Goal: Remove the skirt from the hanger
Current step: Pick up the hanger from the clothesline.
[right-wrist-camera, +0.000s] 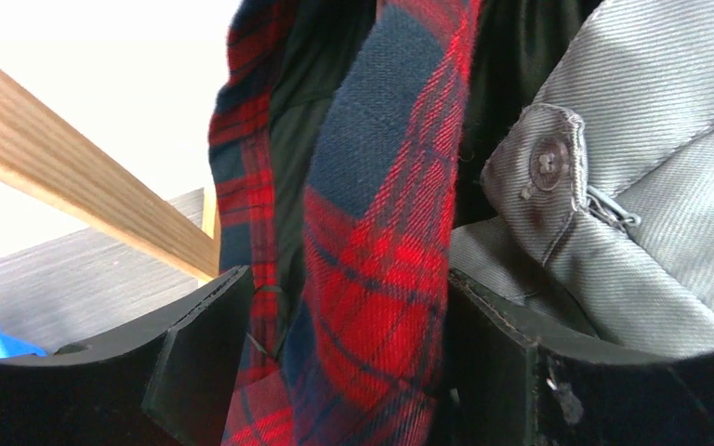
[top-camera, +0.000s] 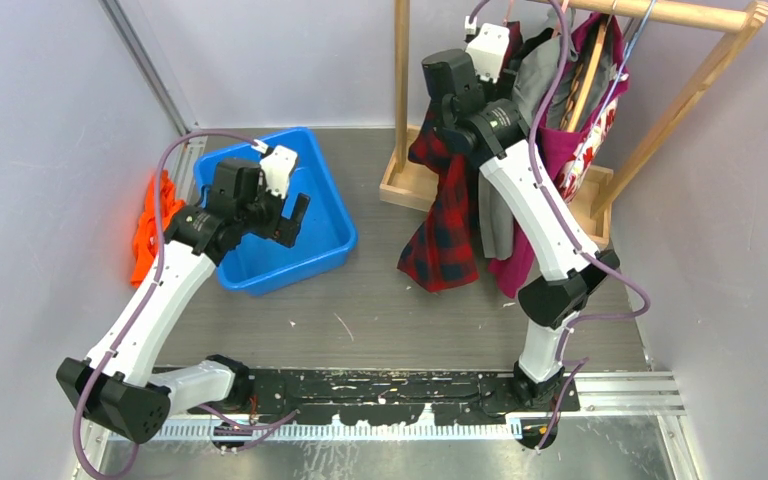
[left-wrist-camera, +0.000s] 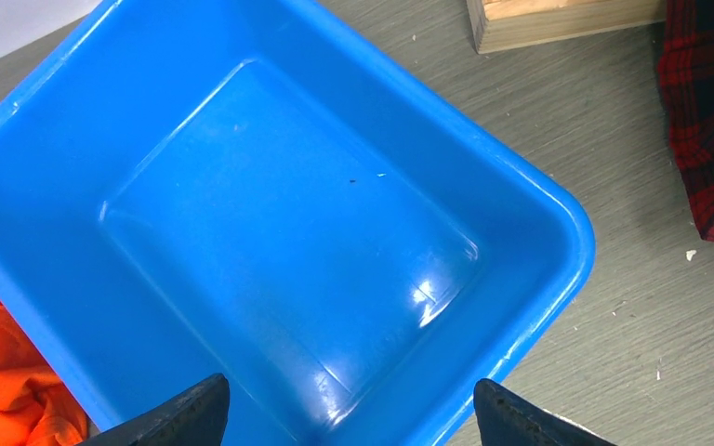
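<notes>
The red and navy plaid skirt (top-camera: 447, 215) hangs from the left end of the wooden rack, its hem close to the table. In the right wrist view its bunched fabric (right-wrist-camera: 372, 279) fills the space between my right gripper's (right-wrist-camera: 346, 286) two black fingers, touching both, and the gripper is closing on it high up near the rail. The skirt's hanger is hidden behind the arm and the garments. My left gripper (top-camera: 290, 218) hovers over the blue bin (top-camera: 310, 260), open, with nothing between its fingers (left-wrist-camera: 186, 418).
A grey garment (right-wrist-camera: 632, 186) with a button hangs right beside the skirt, then a magenta one (top-camera: 585, 140). The wooden rack's rail (top-camera: 660, 12) and base (top-camera: 410, 185) stand at the back. An orange cloth (top-camera: 150, 225) lies left of the bin's rim (left-wrist-camera: 558, 214).
</notes>
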